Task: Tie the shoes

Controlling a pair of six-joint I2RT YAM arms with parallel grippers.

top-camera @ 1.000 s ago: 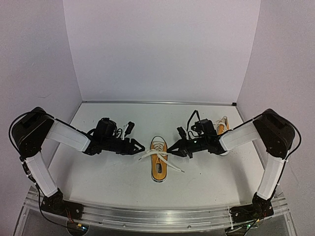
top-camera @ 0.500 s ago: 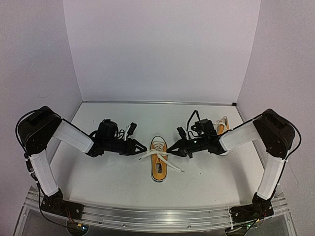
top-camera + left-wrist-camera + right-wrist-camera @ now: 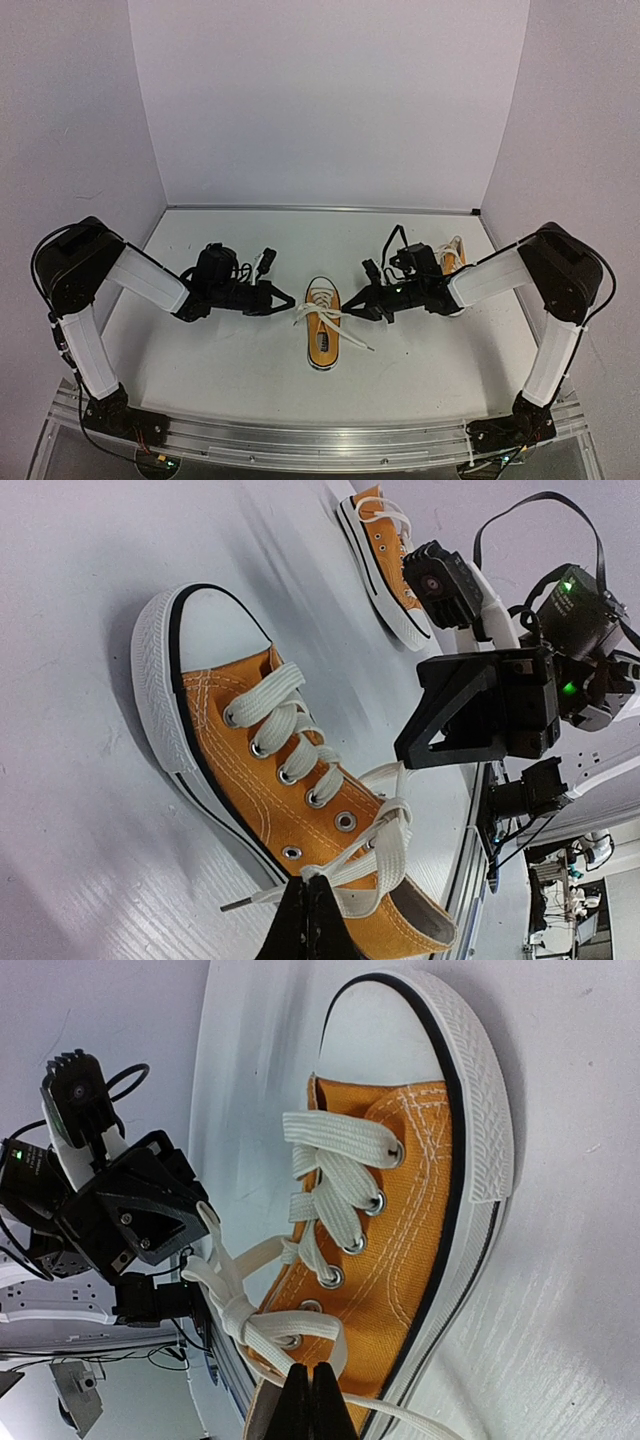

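One orange-yellow shoe [image 3: 322,328] [image 3: 262,770] [image 3: 400,1220] stands mid-table, white toe cap toward the back wall. Its white laces [image 3: 392,820] [image 3: 235,1310] are crossed in a first knot over the top eyelets. My left gripper [image 3: 287,300] [image 3: 308,888] is at the shoe's left side, shut on a lace loop. On the opposite side, my right gripper [image 3: 350,309] [image 3: 310,1372] is shut on the other loop. A loose lace end [image 3: 362,344] trails on the table. The second shoe [image 3: 453,260] [image 3: 385,555] lies at the right, partly hidden behind the right arm.
White walls [image 3: 330,100] close the table at the back and both sides. A metal rail [image 3: 320,440] with both arm bases runs along the near edge. Each wrist camera sees the other gripper's black body [image 3: 480,715] [image 3: 130,1210] just beyond the shoe.
My left gripper has gone from open to shut, now pinching the left lace loop beside the shoe. The right gripper has stayed shut on its loop, hardly moving.
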